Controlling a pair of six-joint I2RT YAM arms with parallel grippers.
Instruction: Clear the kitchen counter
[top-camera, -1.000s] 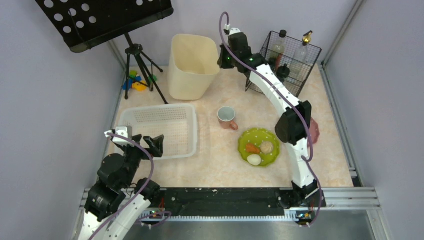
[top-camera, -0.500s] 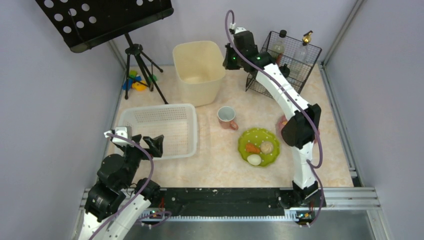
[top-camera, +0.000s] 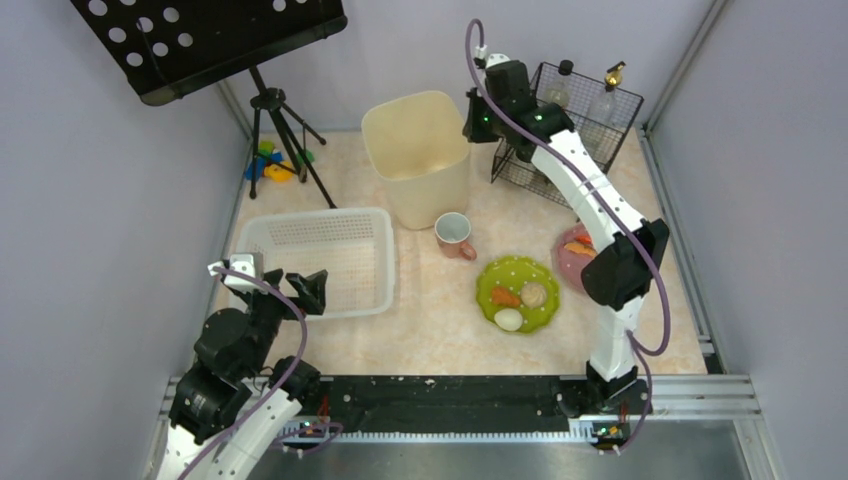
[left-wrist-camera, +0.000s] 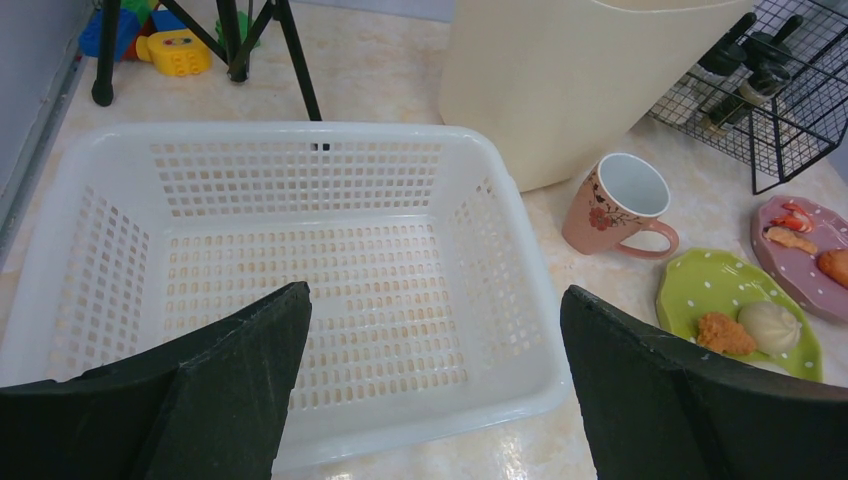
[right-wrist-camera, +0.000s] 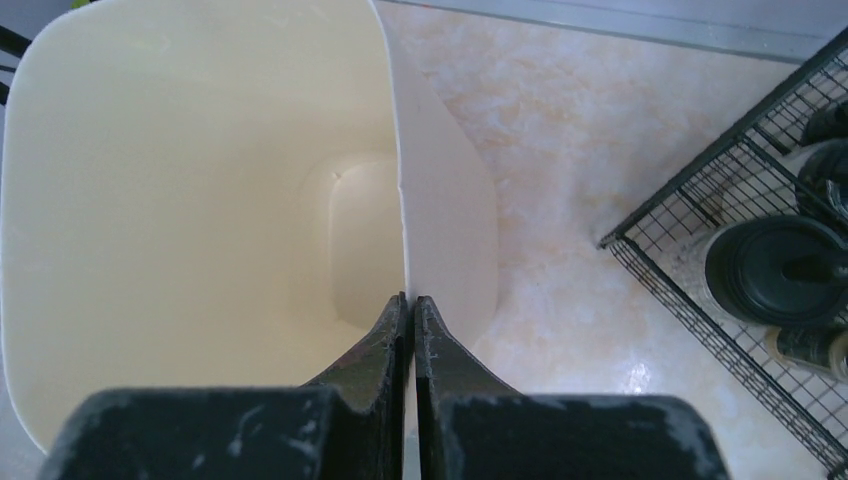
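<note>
The kitchen counter (top-camera: 430, 330) is glossy beige-pink marble. My right gripper (top-camera: 470, 122) is shut on the right rim of a tall, empty cream bin (top-camera: 418, 150); in the right wrist view the gripper (right-wrist-camera: 408, 305) pinches the thin wall of the bin (right-wrist-camera: 200, 200). My left gripper (top-camera: 308, 290) is open and empty over the near edge of the white perforated basket (top-camera: 320, 215). In the left wrist view the left gripper (left-wrist-camera: 435, 290) has its jaws wide apart above the empty basket (left-wrist-camera: 300, 135).
A pink floral mug (top-camera: 453, 233) stands by the bin. A green plate (top-camera: 490, 275) and a pink plate (top-camera: 573, 250), both with food, lie to the right. A black wire rack (top-camera: 590, 110) with bottles stands at the back right. A tripod (top-camera: 270, 110) and toys (top-camera: 270, 160) are at the back left.
My right gripper has dragged the cream bin to the right and nearer, close to the mug. The pink plate has come into view from under the arm. The left arm has not moved.
</note>
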